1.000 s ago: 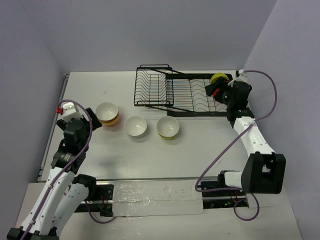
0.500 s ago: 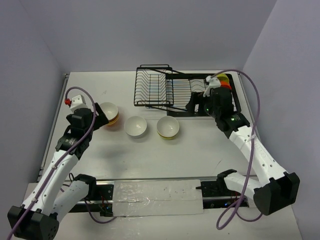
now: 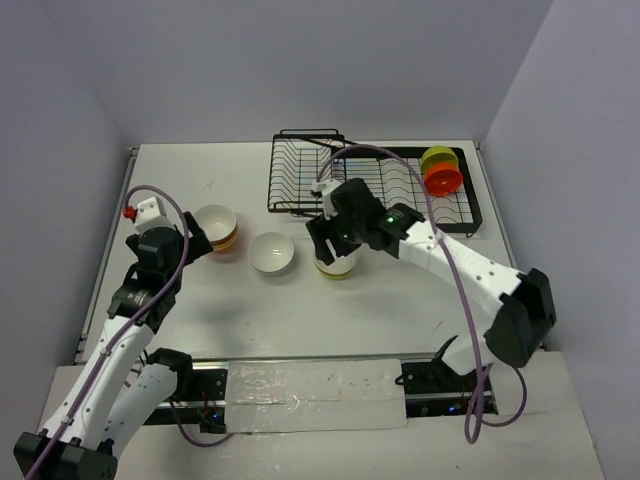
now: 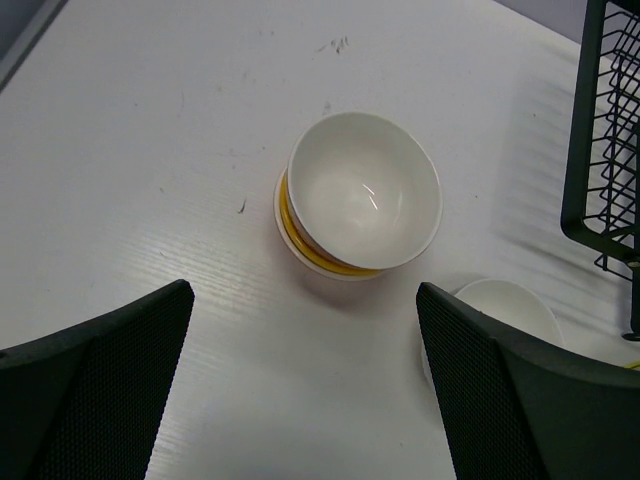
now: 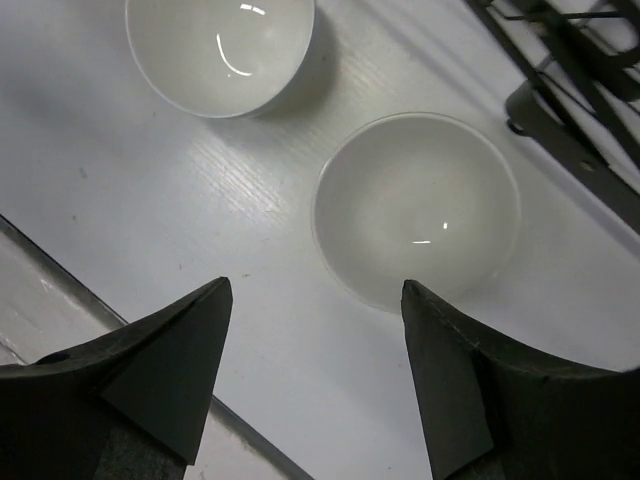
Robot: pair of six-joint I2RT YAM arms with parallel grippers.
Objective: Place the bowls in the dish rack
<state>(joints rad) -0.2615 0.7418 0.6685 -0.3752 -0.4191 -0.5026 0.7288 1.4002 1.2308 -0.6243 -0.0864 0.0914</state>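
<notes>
Three bowls sit in a row on the white worktop (image 3: 300,310), in front of the black wire dish rack (image 3: 370,185).

The bowl on the left is the orange-and-yellow bowl (image 4: 362,190). It is white inside and has orange and yellow bands outside. It sits upright. The white bowl (image 3: 272,253) is in the middle, near it but not touching. The yellow bowl (image 5: 415,205) is on the right. It is white inside too, and it sits just in front of the rack.

Two more bowls are in the rack already, at its far right end. One is the green-yellow bowl (image 3: 437,157) and one is the orange bowl (image 3: 443,179). They stand on their sides, right next to each other.

The left tool (image 4: 302,295) is wide open and holds nothing. It hangs over the worktop on the left side of the orange-and-yellow bowl and does not touch it. In its wrist view the bowl shows between the two black fingers (image 4: 100,390).

The right tool (image 5: 315,290) is open too, with nothing in it. The right arm reaches across in front of the rack, and the tool is over the yellow bowl. In its wrist view this bowl lies just past the fingertips, with the white bowl further off to the left.
</notes>
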